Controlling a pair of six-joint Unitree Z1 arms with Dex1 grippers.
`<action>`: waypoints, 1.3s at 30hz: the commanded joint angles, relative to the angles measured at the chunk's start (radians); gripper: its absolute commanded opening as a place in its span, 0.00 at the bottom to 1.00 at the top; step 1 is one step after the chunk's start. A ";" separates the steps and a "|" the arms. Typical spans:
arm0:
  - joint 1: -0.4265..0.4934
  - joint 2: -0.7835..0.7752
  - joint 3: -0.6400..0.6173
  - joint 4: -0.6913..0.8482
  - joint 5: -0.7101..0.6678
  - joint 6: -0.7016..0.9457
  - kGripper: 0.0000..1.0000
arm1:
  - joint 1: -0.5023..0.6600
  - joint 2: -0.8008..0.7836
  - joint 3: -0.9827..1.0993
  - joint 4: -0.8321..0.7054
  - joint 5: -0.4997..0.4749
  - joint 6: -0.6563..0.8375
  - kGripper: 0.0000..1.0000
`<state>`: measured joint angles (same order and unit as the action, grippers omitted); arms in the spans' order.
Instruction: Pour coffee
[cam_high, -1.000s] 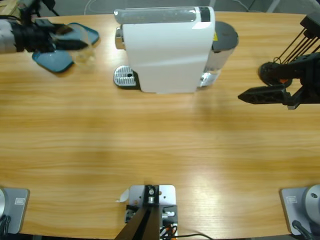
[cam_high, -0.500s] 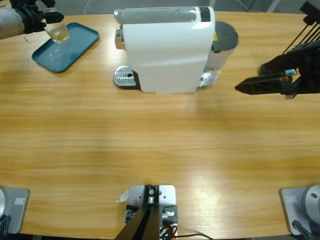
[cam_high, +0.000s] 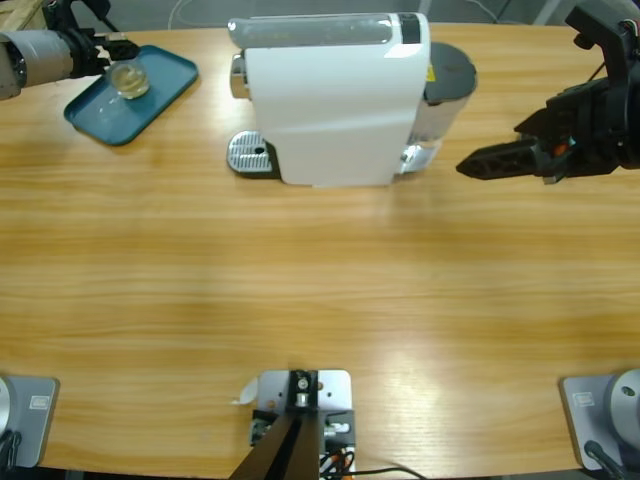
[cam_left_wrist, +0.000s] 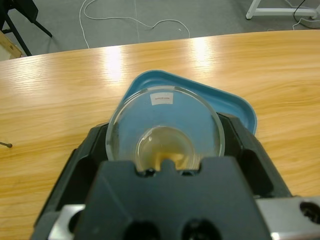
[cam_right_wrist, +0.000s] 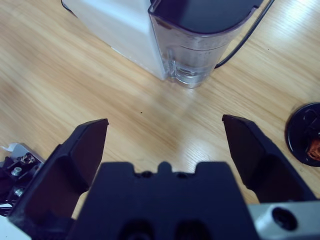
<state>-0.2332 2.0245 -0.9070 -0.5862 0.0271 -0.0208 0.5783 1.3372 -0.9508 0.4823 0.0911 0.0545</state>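
The long wooden table lay bare across its near half, seen from above. Farther back, at the right edge, the right gripper hung above the wood with its black jaws spread wide and nothing between them, pointed toward the white coffee machine. Its wrist camera looked past those parted jaws at the machine's clear water tank, a dark cable running off beside it, and a round black base on the table (its make-up too unclear to tell).

The machine stood at the far middle of the table, its perforated metal drip tray jutting out on the left and the grey-lidded tank on the right.

At the far left corner, the left gripper held a clear glass cup between its jaws, over the blue tray. The left wrist camera looked down at a slant into the cup, clamped on both sides by the black jaws, with the tray beneath it; whether the cup touched the tray could not be told. The coffee sat as a shallow amber pool at the bottom of the cup, with a small white label showing through the glass above it.
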 joint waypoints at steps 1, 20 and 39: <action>-0.006 0.056 -0.028 0.058 0.016 -0.008 0.00 | -0.009 0.038 0.000 -0.010 -0.013 -0.005 1.00; -0.015 0.025 -0.020 0.155 0.015 0.013 1.00 | -0.015 0.028 -0.003 0.008 -0.013 -0.012 1.00; -0.041 -0.631 0.324 0.217 0.012 0.027 1.00 | -0.028 -0.037 0.029 0.071 0.003 -0.019 1.00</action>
<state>-0.2535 1.6488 -0.7109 -0.4861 0.0683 -0.0037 0.5683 1.3150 -0.9519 0.5327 0.0860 0.0470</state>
